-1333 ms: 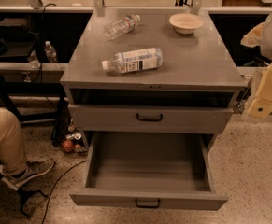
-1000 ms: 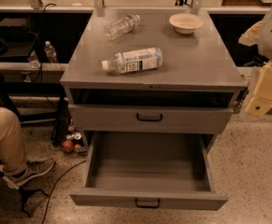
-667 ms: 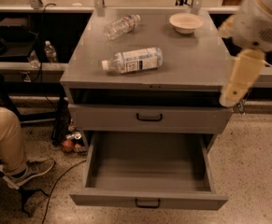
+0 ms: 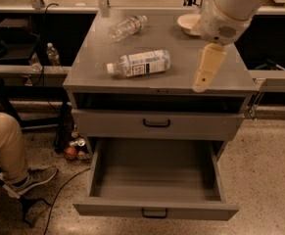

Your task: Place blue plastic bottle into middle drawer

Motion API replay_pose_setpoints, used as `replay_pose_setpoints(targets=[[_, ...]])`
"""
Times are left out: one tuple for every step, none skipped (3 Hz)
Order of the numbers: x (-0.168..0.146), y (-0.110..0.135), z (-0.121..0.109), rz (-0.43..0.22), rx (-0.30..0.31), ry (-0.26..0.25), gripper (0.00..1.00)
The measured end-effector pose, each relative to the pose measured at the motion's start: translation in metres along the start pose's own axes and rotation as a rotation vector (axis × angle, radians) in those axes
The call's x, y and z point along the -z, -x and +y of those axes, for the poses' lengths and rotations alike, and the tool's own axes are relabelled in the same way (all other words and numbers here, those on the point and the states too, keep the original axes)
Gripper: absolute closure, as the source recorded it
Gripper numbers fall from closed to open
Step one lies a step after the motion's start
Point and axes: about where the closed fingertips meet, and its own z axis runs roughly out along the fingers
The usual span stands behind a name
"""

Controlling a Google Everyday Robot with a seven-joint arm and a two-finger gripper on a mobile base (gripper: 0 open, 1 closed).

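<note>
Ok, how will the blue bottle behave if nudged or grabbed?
The blue bottle lies on its side on the cabinet top, so a nudge would likely roll it. Its smooth, round plastic may slip or dent when squeezed. The gripper hangs past its base end.

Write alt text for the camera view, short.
A blue plastic bottle lies on its side on top of a grey cabinet, with the gripper hanging over the top's right side, apart from the bottle. Below, the middle drawer is pulled open; a smaller clear bottle and a white bowl sit at the back of the top.
</note>
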Motion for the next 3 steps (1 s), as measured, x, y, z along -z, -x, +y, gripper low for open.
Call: replay_pose_setpoints(targets=[[-0.027, 0.015, -0.028, -0.040, -0.026, -0.023, 0.00], [-0.055, 0.028, -0.043, -0.029, -0.011, -0.013, 0.00], [-0.069, 0.034, -0.050, -0.018, -0.002, -0.008, 0.00]])
